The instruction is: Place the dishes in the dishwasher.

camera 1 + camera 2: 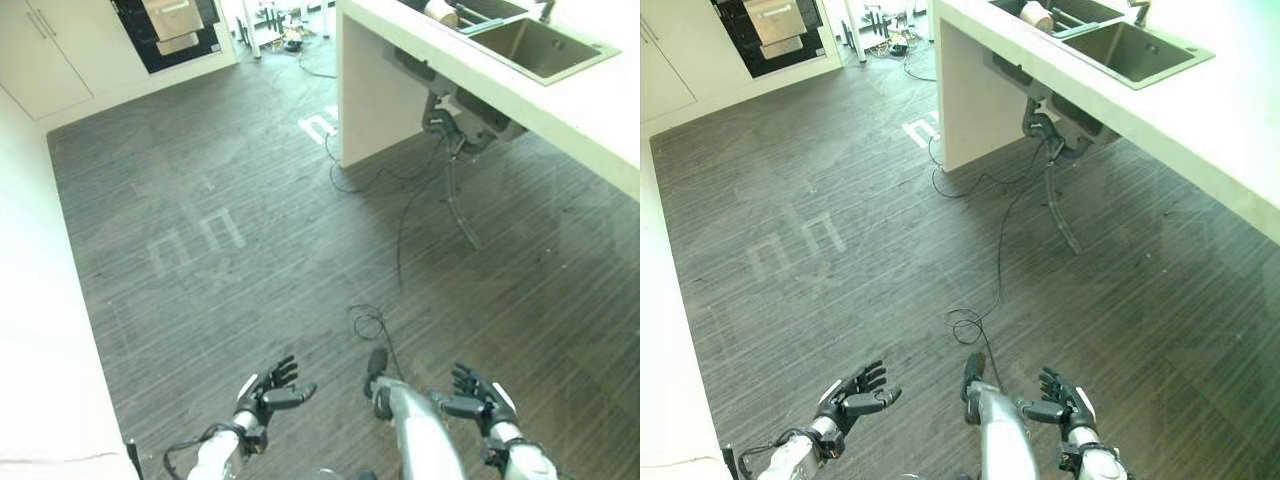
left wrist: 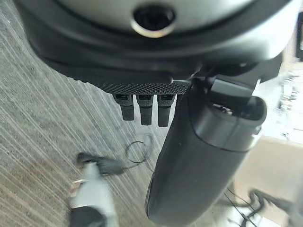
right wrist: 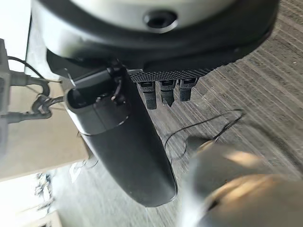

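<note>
My left hand (image 1: 260, 397) and right hand (image 1: 480, 402) hover well above the dark wood floor, both open with straight fingers and holding nothing. In the left wrist view the thumb (image 2: 199, 165) and fingers (image 2: 144, 111) stand apart over bare floor. The right wrist view shows the same, its thumb (image 3: 123, 142) clear of the fingers (image 3: 163, 92). Far off at the upper right, a pale round dish (image 1: 440, 10) sits on the white counter (image 1: 590, 115) beside the sink (image 1: 545, 45).
A dark appliance (image 1: 170, 30) is set among white cabinets (image 1: 50, 50) at the far upper left. Pipework and a grey hose (image 1: 460, 200) hang under the counter. A white surface (image 1: 40, 350) runs along the left side. Open floor lies between.
</note>
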Robot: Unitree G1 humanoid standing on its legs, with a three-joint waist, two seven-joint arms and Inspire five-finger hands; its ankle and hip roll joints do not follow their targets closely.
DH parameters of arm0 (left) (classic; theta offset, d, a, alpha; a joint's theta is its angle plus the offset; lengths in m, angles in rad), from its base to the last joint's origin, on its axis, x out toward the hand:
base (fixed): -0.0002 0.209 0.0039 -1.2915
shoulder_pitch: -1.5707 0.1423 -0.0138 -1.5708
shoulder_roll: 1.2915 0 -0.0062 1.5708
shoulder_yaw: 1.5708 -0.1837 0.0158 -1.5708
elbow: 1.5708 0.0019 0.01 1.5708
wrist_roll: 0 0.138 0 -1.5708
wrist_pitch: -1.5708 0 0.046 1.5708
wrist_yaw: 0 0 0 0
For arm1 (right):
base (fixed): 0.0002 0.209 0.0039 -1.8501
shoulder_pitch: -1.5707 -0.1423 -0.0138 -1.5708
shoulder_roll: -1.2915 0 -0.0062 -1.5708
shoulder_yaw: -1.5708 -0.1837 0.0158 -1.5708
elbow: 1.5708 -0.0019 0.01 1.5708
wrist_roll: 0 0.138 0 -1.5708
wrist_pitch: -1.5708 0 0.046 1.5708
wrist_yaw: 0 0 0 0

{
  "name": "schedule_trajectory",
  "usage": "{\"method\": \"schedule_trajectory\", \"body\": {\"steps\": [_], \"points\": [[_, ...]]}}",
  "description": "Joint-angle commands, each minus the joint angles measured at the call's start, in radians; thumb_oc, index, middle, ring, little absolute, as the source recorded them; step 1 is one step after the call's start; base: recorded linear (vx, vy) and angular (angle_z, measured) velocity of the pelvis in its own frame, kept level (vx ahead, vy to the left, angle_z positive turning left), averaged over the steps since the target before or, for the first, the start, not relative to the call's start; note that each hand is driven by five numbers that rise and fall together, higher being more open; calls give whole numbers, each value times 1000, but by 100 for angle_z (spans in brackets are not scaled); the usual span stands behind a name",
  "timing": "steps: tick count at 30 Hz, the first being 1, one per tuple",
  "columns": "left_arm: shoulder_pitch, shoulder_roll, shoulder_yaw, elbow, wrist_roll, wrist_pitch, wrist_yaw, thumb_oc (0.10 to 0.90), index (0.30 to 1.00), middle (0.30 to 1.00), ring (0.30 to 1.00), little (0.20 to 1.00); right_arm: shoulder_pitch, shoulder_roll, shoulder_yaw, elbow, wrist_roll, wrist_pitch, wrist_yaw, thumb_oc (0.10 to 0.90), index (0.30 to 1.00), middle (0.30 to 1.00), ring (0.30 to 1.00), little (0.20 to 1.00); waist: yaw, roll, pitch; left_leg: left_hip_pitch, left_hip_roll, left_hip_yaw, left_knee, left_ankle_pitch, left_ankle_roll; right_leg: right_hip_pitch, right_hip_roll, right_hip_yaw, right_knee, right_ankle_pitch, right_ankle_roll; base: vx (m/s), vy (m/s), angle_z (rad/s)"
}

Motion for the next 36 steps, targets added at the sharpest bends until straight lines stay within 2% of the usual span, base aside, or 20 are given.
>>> {"method": "schedule_trajectory", "body": {"steps": [1, 2, 3, 4, 5, 8, 9, 10, 13, 18, 19, 21, 23, 25, 27, 28, 31, 32, 33, 36], "points": [[-50, 26, 13, -67, 22, -62, -16, 800, 900, 900, 900, 900, -66, -50, -3, -94, 8, -77, 2, 800, 900, 900, 900, 900, -13, -22, -30, -130, 156, 4, 143, 28, -20, 205, -79, 172, -92, 2, 203, 662, -286, -1], [-47, 20, 14, -56, 17, -75, -27, 800, 900, 900, 900, 900, -71, -60, 2, -89, 6, -90, 1, 800, 900, 900, 900, 900, -13, -21, -27, -175, 173, 8, 292, 99, -59, 246, -65, 185, -116, -14, 184, 574, -342, 28], [-42, 18, 15, -49, 13, -75, -35, 800, 900, 900, 900, 900, -74, -76, 1, -89, -1, -90, 6, 800, 900, 900, 900, 900, -10, -27, -21, -305, 219, 34, 551, 191, -102, 323, -49, 195, -160, -31, 152, 583, -411, 11], [-46, 19, 20, -42, 35, -66, -39, 800, 900, 900, 900, 900, -77, -81, -3, -88, -1, -91, 5, 800, 900, 900, 900, 900, 0, -41, -6, -454, 249, 54, 675, 198, -98, 386, -43, 206, -174, -51, 133, 485, -337, 7], [-47, 20, 20, -36, 46, -67, -39, 800, 900, 900, 900, 900, -82, -81, 3, -86, 3, -95, 5, 800, 900, 900, 900, 900, 9, -46, 0, -480, 237, 52, 628, 185, -88, 402, -42, 216, -174, -60, 134, 484, -177, -35], [-28, 27, 21, -8, 89, -86, -30, 800, 900, 900, 900, 900, -103, -68, 26, -73, 0, -97, -2, 800, 900, 900, 900, 900, 46, -69, 3, -459, 214, 40, 187, 178, -68, 443, -47, 256, -174, -98, 156, 381, 22, -64], [-24, 27, 20, -2, 88, -87, -28, 800, 900, 900, 900, 900, -104, -67, 30, -72, 3, -96, -5, 800, 900, 900, 900, 900, 51, -72, 5, -459, 211, 28, 136, 194, -73, 449, -46, 262, -174, -103, 159, 511, 116, -84], [-5, 21, 27, 22, 108, -95, -21, 800, 900, 900, 900, 900, -105, -64, 49, -70, 21, -89, -16, 800, 900, 900, 900, 900, 79, -56, 4, -605, 244, -82, 69, 262, -107, 460, -13, 292, -174, -112, 156, 477, 134, -65], [7, 21, 33, 34, 113, -94, -15, 800, 900, 900, 900, 900, -97, -71, 37, -82, 11, -68, -8, 800, 900, 900, 900, 900, 84, -54, 12, -665, 262, -69, 69, 268, -106, 484, -32, 295, -174, -124, 161, 441, 216, -86], [6, 29, 45, 85, 125, -117, -9, 800, 900, 900, 900, 900, -93, -63, 17, -26, 16, -35, -14, 800, 900, 900, 900, 900, 86, -56, -14, -564, 197, -56, 69, 156, -46, 551, -70, 288, -174, -154, 185, 537, 350, -84], [-3, 40, 34, 98, 117, -119, -4, 800, 900, 900, 900, 900, -85, -51, 7, -1, 22, -24, -23, 800, 900, 900, 900, 900, 78, -53, -27, -525, 173, -61, 69, 112, -3, 556, -79, 272, -107, -117, 200, 459, 344, 0], [-13, 47, 28, 105, 115, -115, -1, 800, 900, 900, 900, 900, -82, -40, 2, 27, 18, -24, -31, 800, 900, 900, 900, 900, 72, -52, -35, -508, 151, -64, 69, 88, 30, 530, -97, 265, 1, -63, 220, 328, 327, 13], [-35, 62, 1, 133, 149, -113, 15, 800, 900, 900, 900, 900, -79, -9, 13, 125, -33, -71, -33, 800, 900, 900, 900, 900, 67, -48, -35, -442, 101, -58, 69, 18, 97, 372, -177, 217, 392, 78, 283, 439, 442, 35], [-44, 55, -11, 147, 119, -107, 32, 800, 900, 900, 900, 900, -99, -6, 32, 193, -30, -111, -32, 800, 900, 900, 900, 900, 70, -30, -21, -401, 110, -37, 69, -5, 103, 282, -204, 174, 444, 49, 262, 296, 181, -19], [-46, 51, -4, 145, 126, -99, 38, 800, 900, 900, 900, 900, -114, -5, 35, 205, -33, -114, -42, 800, 900, 900, 900, 900, 65, -18, -8, -375, 129, -21, 69, -16, 94, 247, -181, 137, 331, 5, 260, 188, -95, -77], [-50, 52, 0, 144, 143, -94, 42, 800, 900, 900, 900, 900, -120, -6, 33, 214, -34, -120, -43, 800, 900, 900, 900, 900, 58, -15, 7, -352, 146, -7, 69, -33, 87, 224, -177, 111, 171, 17, 265, 197, -183, -64], [-44, 49, 1, 156, 135, -101, 60, 800, 900, 900, 900, 900, -135, -17, 28, 244, -68, -133, -17, 800, 900, 900, 900, 900, 47, -7, 24, -296, 174, 26, 69, -93, 76, 140, -208, 104, -26, 130, 305, 232, -197, 1], [-41, 44, -5, 161, 124, -98, 76, 800, 900, 900, 900, 900, -141, -15, 26, 259, -89, -134, -16, 800, 900, 900, 900, 900, 42, -4, 20, -284, 181, 26, 69, -98, 71, 129, -202, 123, -27, 123, 302, 464, -474, -64], [-35, 26, -8, 183, 155, -83, 138, 800, 900, 900, 900, 900, -155, -7, 31, 304, -85, -132, -20, 800, 900, 900, 900, 900, 43, -9, 1, -260, 197, 29, 69, -91, 41, 208, -157, 118, -111, 41, 269, 453, -510, -59], [-27, 9, -6, 196, 184, -57, 198, 800, 900, 900, 900, 900, -164, -2, 36, 325, -93, -105, -23, 800, 900, 900, 900, 900, 51, -26, -12, -221, 200, 38, 69, -76, 14, 276, -126, 131, -174, 17, 241, 322, -368, -8]]}}
